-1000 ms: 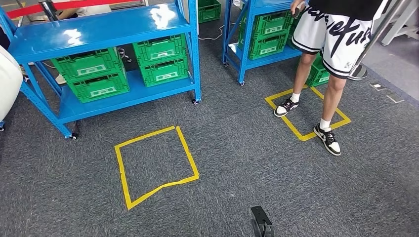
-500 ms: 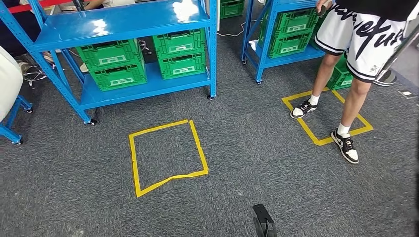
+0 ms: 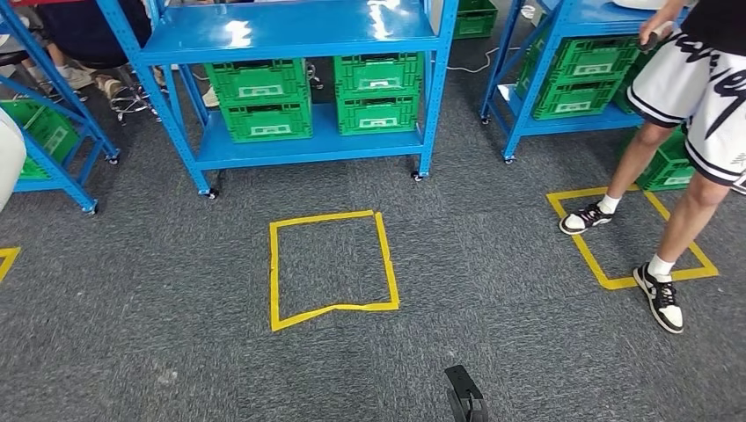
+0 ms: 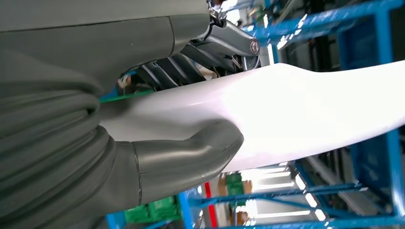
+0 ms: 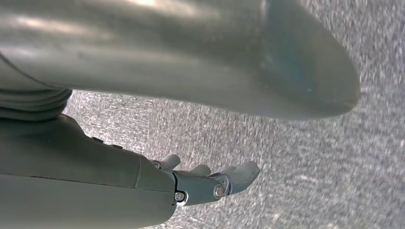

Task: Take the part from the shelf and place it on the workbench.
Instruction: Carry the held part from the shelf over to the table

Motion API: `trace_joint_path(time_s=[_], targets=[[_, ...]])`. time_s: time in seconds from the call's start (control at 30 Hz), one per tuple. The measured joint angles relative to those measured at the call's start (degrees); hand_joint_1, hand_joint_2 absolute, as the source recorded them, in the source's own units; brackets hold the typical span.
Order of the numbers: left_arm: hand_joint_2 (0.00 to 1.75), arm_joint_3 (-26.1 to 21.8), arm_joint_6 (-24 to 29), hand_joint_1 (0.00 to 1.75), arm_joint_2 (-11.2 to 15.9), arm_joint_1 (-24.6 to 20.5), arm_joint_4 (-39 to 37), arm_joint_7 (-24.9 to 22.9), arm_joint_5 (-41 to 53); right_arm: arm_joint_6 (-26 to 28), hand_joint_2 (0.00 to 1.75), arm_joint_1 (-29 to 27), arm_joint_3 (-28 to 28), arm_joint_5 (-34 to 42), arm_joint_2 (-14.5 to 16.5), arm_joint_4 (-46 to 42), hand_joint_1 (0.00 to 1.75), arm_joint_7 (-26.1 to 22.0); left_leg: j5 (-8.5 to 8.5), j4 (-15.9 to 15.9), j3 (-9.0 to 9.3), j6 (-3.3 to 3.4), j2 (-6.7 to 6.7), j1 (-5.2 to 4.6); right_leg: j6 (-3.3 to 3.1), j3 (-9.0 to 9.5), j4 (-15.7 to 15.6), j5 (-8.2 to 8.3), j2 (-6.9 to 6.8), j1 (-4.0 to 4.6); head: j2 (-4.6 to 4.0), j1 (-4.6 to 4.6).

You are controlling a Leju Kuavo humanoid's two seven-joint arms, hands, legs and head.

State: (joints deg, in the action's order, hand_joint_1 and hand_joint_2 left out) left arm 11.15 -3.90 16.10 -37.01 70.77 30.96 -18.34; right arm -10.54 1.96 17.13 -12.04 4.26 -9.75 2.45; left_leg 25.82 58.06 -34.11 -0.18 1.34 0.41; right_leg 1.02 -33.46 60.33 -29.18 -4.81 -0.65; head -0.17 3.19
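Head view: a blue two-tier shelf (image 3: 299, 35) on castors stands straight ahead, its lower tier carrying four green crates (image 3: 318, 95) stacked in two pairs; a second blue shelf (image 3: 563, 79) with more green crates stands to its right, with a gap of floor between the two, and a third blue frame (image 3: 53, 149) shows at the left edge. On the grey carpet (image 3: 457, 281) in front of the middle shelf lies a yellow tape square (image 3: 331, 268), with open carpet on all sides of it. A person (image 3: 682, 132) in white shorts and black-and-white sneakers stands at the right, over a second yellow tape square (image 3: 629, 237). The rounded end of the white part (image 3: 7, 154) enters at the left edge. Left wrist view: the left hand (image 4: 191, 119) grips the long, smooth white part (image 4: 305, 109), the thick grey thumb (image 4: 191, 155) pressed on one face and the darker fingers (image 4: 167, 71) wrapped over the other; the part runs out past the hand toward the picture's far edge, with blue shelf rails (image 4: 334, 28) behind it. Right wrist view: the right hand (image 5: 200, 183) hangs over carpet, holding nothing, its fingers (image 5: 239, 174) lightly bent and lying close side by side, the thumb (image 5: 286, 62) apart from them.
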Motion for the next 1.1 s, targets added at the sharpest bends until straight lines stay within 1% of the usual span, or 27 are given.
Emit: trace_joint_path(time_s=[0.07,0.1,0.13,0.17,0.2,0.23,0.3,0.33,0.37,0.43,0.47,0.53,0.57,0.6,0.63,0.67,0.7,0.73,0.77,0.8,0.83,0.87,0.9,0.93,0.97,1.03,1.1], targets=[[1.75,-0.09,0.03,1.75,0.02,0.31,0.52,0.04,-0.05,-0.13,0.0,-0.13,-0.13,-0.22,-0.01,0.0,0.0,-0.03,-0.24,-0.06,-0.22,0.52,-1.25,0.11,0.31,-2.85,6.28,-3.49,3.24,-0.16,0.0,0.26],[1.75,-0.11,0.05,1.75,0.01,0.64,0.73,0.03,-0.07,-0.17,0.0,-0.26,-0.21,-0.34,-0.02,0.0,0.0,-0.01,-0.3,-0.01,-0.37,0.67,-1.97,0.07,0.33,-4.8,10.33,-5.26,4.08,-0.15,0.0,0.34],[1.75,-0.11,0.05,1.75,-0.01,1.07,0.9,0.02,-0.09,-0.17,0.0,-0.4,-0.29,-0.45,-0.05,0.0,0.0,0.03,-0.34,0.06,-0.51,0.73,-2.75,0.04,0.29,-6.36,13.43,-6.22,4.4,-0.1,0.0,0.36],[1.75,-0.13,0.05,1.75,-0.01,1.55,1.13,0.01,-0.09,-0.18,0.0,-0.51,-0.35,-0.54,-0.07,0.0,0.0,0.07,-0.35,0.16,-0.62,0.74,-3.58,0.0,0.2,-7.1,14.7,-6.11,4.56,-0.06,0.0,0.38],[1.75,-0.16,0.05,1.75,0.0,1.96,1.38,-0.01,-0.1,-0.19,0.0,-0.56,-0.4,-0.62,-0.08,0.0,0.0,0.09,-0.36,0.28,-0.68,0.7,-4.41,0.0,0.04,-6.74,13.71,-4.95,4.68,-0.04,0.0,0.38],[1.75,-0.23,0.07,1.75,0.02,2.25,1.65,-0.03,-0.1,-0.2,0.0,-0.58,-0.43,-0.7,-0.09,0.0,0.0,0.1,-0.36,0.44,-0.72,0.63,-5.22,0.01,-0.13,-5.33,10.63,-3.0,5.04,-0.07,0.0,0.39],[1.75,-0.44,0.15,1.75,0.07,2.44,2.17,-0.05,-0.11,-0.27,0.0,-0.53,-0.48,-0.8,-0.14,0.0,0.0,0.09,-0.33,0.82,-0.95,0.21,-6.69,0.0,-0.46,-1.75,3.0,0.12,7.37,-0.23,0.0,0.38],[1.75,-0.54,0.2,1.75,0.13,2.42,2.32,-0.13,-0.12,-0.34,0.0,-0.52,-0.5,-0.81,-0.16,0.0,0.0,0.09,-0.36,0.95,-1.15,-0.14,-7.35,-0.02,-0.58,-0.63,0.57,0.79,8.25,-0.31,0.0,0.36],[1.75,-0.62,0.21,1.75,0.2,2.39,2.41,-0.21,-0.13,-0.42,0.0,-0.51,-0.51,-0.81,-0.18,0.0,0.0,0.12,-0.43,0.96,-1.36,-0.54,-7.94,-0.01,-0.72,-0.18,-0.49,0.81,8.78,-0.29,0.0,0.36],[1.75,-0.78,0.11,1.75,0.56,2.39,2.45,-0.4,-0.16,-0.57,0.0,-0.44,-0.52,-0.81,-0.16,0.0,0.0,0.36,-0.78,0.65,-1.69,-1.41,-9.01,0.12,-1.28,-0.1,-0.73,0.95,7.6,-0.18,0.0,0.39],[1.75,-0.9,0.02,1.75,0.84,2.39,2.45,-0.44,-0.16,-0.62,0.0,-0.33,-0.53,-0.82,-0.15,0.0,0.0,0.49,-0.76,0.74,-1.88,-1.74,-8.43,0.12,-1.71,0.0,-0.95,1.13,6.99,-0.18,0.0,0.35],[1.75,-1.12,-0.13,1.75,1.4,2.17,2.38,-0.51,-0.19,-0.64,0.0,-0.15,-0.54,-0.83,-0.13,0.0,0.0,0.65,0.97,3.52,-3.29,-2.3,-5.2,-0.02,-2.51,0.16,-1.42,1.47,5.71,-0.32,0.0,0.01],[1.75,-1.19,-0.16,1.75,1.51,2.05,2.33,-0.53,-0.21,-0.64,0.0,-0.16,-0.54,-0.83,-0.15,0.0,0.0,0.67,2.75,6.68,-4.68,-2.52,-3.28,-0.05,-2.72,0.18,-1.5,1.51,5.08,-0.28,0.0,-0.18],[1.75,-1.19,-0.19,1.75,1.52,1.97,2.24,-0.55,-0.22,-0.63,0.0,-0.23,-0.54,-0.83,-0.15,0.0,0.0,0.71,4.67,10.52,-6.45,-2.76,-2.22,0.0,-2.85,0.16,-1.51,1.49,4.39,-0.23,0.0,-0.3],[1.75,-1.18,-0.22,1.75,1.49,2.01,2.12,-0.57,-0.24,-0.63,0.0,-0.3,-0.54,-0.82,-0.15,0.0,0.0,0.74,6.09,14.01,-8.06,-2.94,-1.86,0.08,-2.89,0.12,-1.48,1.47,3.64,-0.19,0.0,-0.31],[1.75,-1.17,-0.25,1.75,1.45,2.08,1.99,-0.62,-0.24,-0.65,0.0,-0.34,-0.54,-0.82,-0.15,0.0,0.0,0.75,6.66,16.18,-9.02,-3.03,-1.74,0.12,-2.92,0.1,-1.46,1.43,2.93,-0.18,0.0,-0.31],[1.75,-1.16,-0.26,1.75,1.43,2.12,1.85,-0.66,-0.24,-0.67,0.0,-0.32,-0.54,-0.8,-0.15,0.0,0.0,0.75,6.09,16.13,-8.88,-3.01,-1.65,0.13,-2.91,0.1,-1.43,1.38,2.22,-0.16,0.0,-0.31],[1.75,-1.16,-0.26,1.75,1.4,2.1,1.76,-0.69,-0.24,-0.68,0.0,-0.28,-0.54,-0.77,-0.15,0.0,0.0,0.75,4.69,13.92,-7.62,-2.9,-1.42,0.11,-2.86,0.15,-1.4,1.31,1.54,-0.14,0.0,-0.31],[1.75,-1.16,-0.26,1.75,1.35,2.01,1.72,-0.71,-0.23,-0.7,0.0,-0.22,-0.54,-0.73,-0.15,0.0,0.0,0.74,2.85,10.04,-5.41,-2.66,-0.62,0.01,-2.76,0.28,-1.39,1.2,0.88,-0.09,0.0,-0.31],[1.75,-1.16,-0.26,1.75,1.26,1.84,1.71,-0.71,-0.22,-0.7,0.0,-0.16,-0.54,-0.68,-0.15,0.0,0.0,0.74,1.48,5.91,-3.15,-2.26,0.76,-0.26,-2.56,0.42,-1.34,1.04,0.23,0.07,0.0,-0.33],[1.75,-1.14,-0.25,1.75,1.1,1.62,1.7,-0.71,-0.22,-0.7,0.0,-0.11,-0.54,-0.63,-0.15,0.0,0.0,0.74,0.55,2.8,-1.43,-1.79,1.81,-0.5,-2.31,0.54,-1.31,0.91,-0.34,0.23,0.0,-0.32],[1.75,-1.13,-0.24,1.75,0.91,1.41,1.69,-0.71,-0.21,-0.7,0.0,-0.06,-0.54,-0.6,-0.15,0.0,0.0,0.75,0.18,0.95,-0.46,-1.35,2.52,-0.72,-2.03,0.66,-1.29,0.79,-0.88,0.38,0.0,-0.32],[1.75,-1.11,-0.21,1.75,0.74,1.26,1.65,-0.71,-0.21,-0.69,0.0,-0.02,-0.54,-0.57,-0.15,0.0,0.0,0.76,0.26,0.48,-0.34,-0.97,2.49,-0.87,-1.73,0.76,-1.32,0.72,-1.45,0.51,0.0,-0.31],[1.75,-1.1,-0.17,1.75,0.61,1.18,1.61,-0.71,-0.21,-0.69,0.0,0.04,-0.54,-0.56,-0.15,0.0,0.0,0.76,0.08,0.43,-0.41,-0.66,1.69,-0.83,-1.44,0.89,-1.39,0.66,-2.04,0.54,0.0,-0.3],[1.75,-1.1,-0.14,1.75,0.53,1.17,1.58,-0.7,-0.21,-0.69,0.0,0.1,-0.54,-0.53,-0.15,0.0,0.0,0.74,-0.07,0.31,-0.45,-0.37,1.05,-0.7,-1.09,0.99,-1.27,0.47,-1.94,0.46,0.0,-0.29],[1.75,-1.1,-0.1,1.75,0.31,0.99,1.53,-0.68,-0.21,-0.73,0.0,0.15,-0.55,-0.48,-0.14,0.0,0.0,0.68,-0.42,0.02,-0.47,0.3,-0.18,-0.38,-0.48,0.09,1.14,-1.28,0.56,0.27,0.0,-0.16],[1.75,-1.09,-0.09,1.75,-0.1,0.82,1.4,-0.69,-0.22,-0.76,0.0,-0.03,-0.55,-0.38,-0.13,0.0,0.0,0.66,-0.59,-0.01,-0.63,0.71,-1.45,-0.24,-0.15,-3.02,7.69,-4.74,3.67,0.12,0.0,0.04]])
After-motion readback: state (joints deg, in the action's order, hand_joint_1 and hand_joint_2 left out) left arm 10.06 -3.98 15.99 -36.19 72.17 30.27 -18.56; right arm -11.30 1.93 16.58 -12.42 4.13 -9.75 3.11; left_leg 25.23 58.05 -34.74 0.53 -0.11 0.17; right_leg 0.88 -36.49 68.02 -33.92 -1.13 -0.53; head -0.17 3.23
